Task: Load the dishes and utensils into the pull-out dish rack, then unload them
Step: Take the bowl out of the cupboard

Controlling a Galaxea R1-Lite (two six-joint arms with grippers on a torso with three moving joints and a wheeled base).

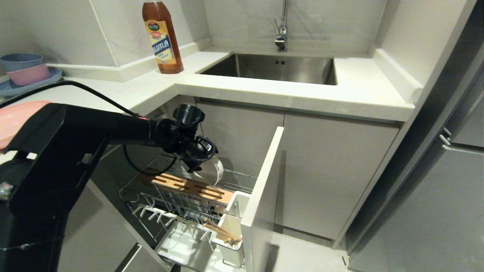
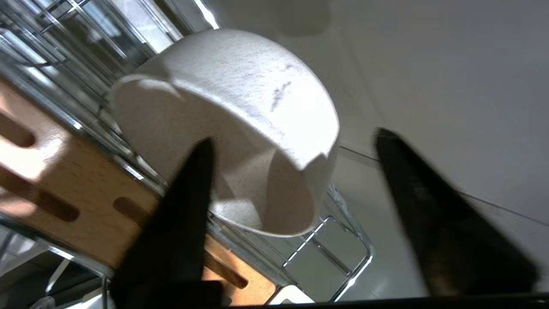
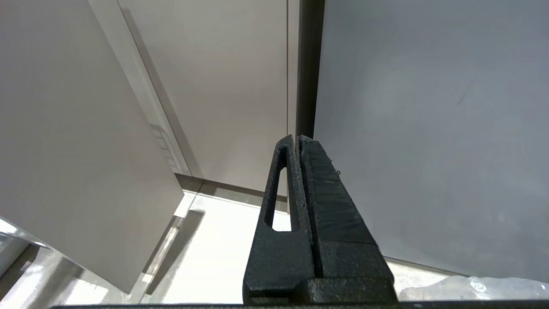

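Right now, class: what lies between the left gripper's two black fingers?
In the left wrist view, the cream-white bowl sits on the chrome wire rack between the left gripper fingers, jaws open.

The left arm reaches out from the robot's left side toward the middle of the head view, its forearm nearly level and its wrist bent so that the left gripper points downward. In the left wrist view its two dark fingers stand well apart, with a wide gap between the tips, and they clamp nothing. The right gripper shows only in the right wrist view, where its two fingers are pressed flat together along their length, empty. The right arm itself is out of the head view.
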